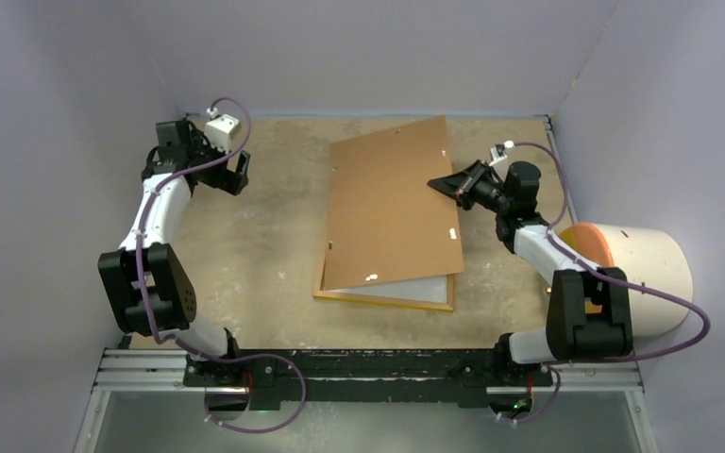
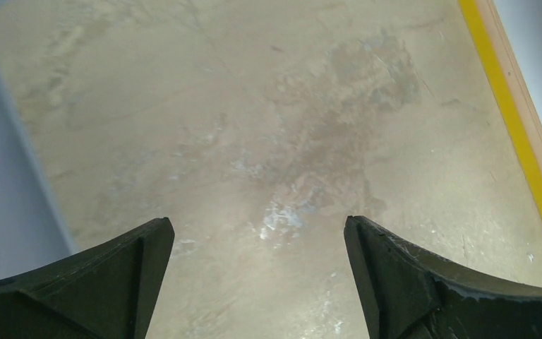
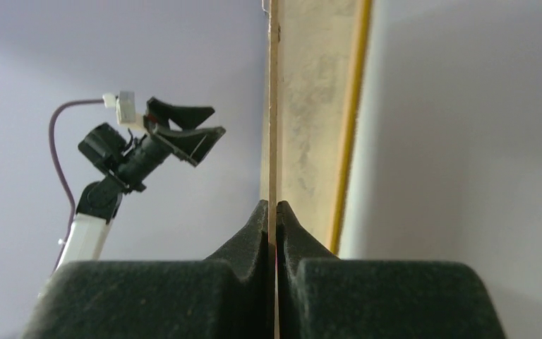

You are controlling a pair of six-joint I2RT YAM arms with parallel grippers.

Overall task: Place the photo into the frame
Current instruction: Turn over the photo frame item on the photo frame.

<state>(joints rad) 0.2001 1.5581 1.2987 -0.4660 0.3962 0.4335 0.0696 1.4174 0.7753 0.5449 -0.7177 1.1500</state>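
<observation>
Overhead view, centre right: my right gripper (image 1: 439, 184) is clamped on the right edge of the brown backing board (image 1: 392, 203), which is held up askew above the middle of the desk (image 1: 255, 245). Its far corner points to the top of the picture. In my right wrist view the board (image 3: 274, 106) runs edge-on straight up the middle as a thin line, and the gripper (image 3: 276, 208) presses on it from both sides with no gap showing.

Under the board's lower end sits the frame (image 1: 387, 302). Only its yellow bottom rail and its lower left and right corners are in sight, just below the picture's centre. The photo (image 1: 420, 286) appears as a pale strip inside the frame's lower right corner, the rest covered by the board. I cannot tell whether it lies flat in the frame.

Upper left of the overhead view: my left gripper (image 1: 231, 175) hangs well apart from the board and the frame, touching neither. My left wrist view shows its fingers (image 2: 120, 282) spread wide at the bottom corners with nothing between them, over bare mottled desk (image 2: 254, 127). A yellow strip (image 2: 515, 120) slants down the right side.

At the right edge of the overhead view, beside my right arm, lies a pale cylinder (image 1: 647, 269) with an orange end.
</observation>
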